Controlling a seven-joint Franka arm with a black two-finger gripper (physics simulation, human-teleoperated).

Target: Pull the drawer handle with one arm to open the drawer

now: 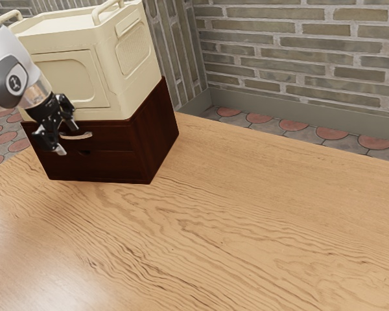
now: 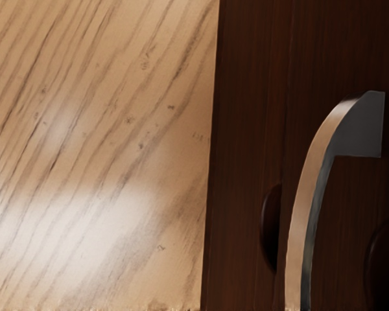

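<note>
In the exterior view my gripper [image 1: 66,137] is at the front of the dark brown drawer cabinet [image 1: 149,139], its two fingertips spread apart, one higher and one lower. The curved silver handle [image 1: 83,136] sticks out from the upper drawer [image 1: 110,134], its near end partly behind the gripper. Both drawer fronts look flush with the cabinet. Close up in the wrist view, the handle [image 2: 299,227] arcs out from the dark drawer front [image 2: 340,39]; contact with the fingers cannot be made out.
A cream box [image 1: 133,58] with raised handles sits on top of the cabinet. The wooden table [image 1: 246,227] extends in front of it and toward the exterior view's right. A brick wall [image 1: 298,52] stands behind. A dark notch [image 2: 272,227] shows beside the handle.
</note>
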